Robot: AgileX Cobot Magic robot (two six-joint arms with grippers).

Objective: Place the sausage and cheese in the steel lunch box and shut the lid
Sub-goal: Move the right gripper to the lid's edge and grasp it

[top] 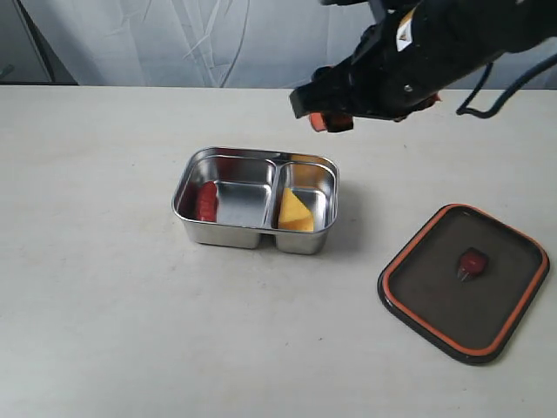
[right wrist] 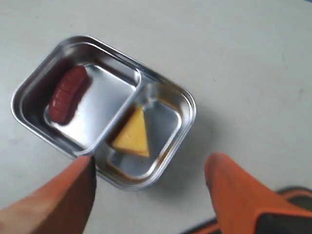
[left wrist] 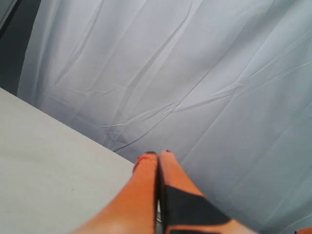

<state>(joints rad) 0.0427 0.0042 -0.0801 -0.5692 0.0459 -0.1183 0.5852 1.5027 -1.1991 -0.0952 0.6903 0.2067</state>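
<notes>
Sausage: the sausage (top: 206, 200) lies in the larger compartment of the steel lunch box (top: 226, 233), along its outer end wall.
Cheese: the cheese (top: 295, 212) sits in the smaller compartment.
Lid: the lid (top: 464, 280) lies flat on the counter (top: 104, 331), apart from the box on its cheese side, its long axis diagonal in the exterior view.
Right pincer: the right pincer (right wrist: 151, 163) hangs over the box, spread wide and empty.
Left pincer: the left pincer (left wrist: 158, 156) has its fingers pressed together with nothing seen between them, and faces the curtain (left wrist: 195, 73).
Key relation: the lid lies rightward and nearer the camera from the right pincer, so the right arm looks the nearer one.
Hidden: the right wrist view shows only a corner of the lid. The left pincer is not seen in the exterior view.
</notes>
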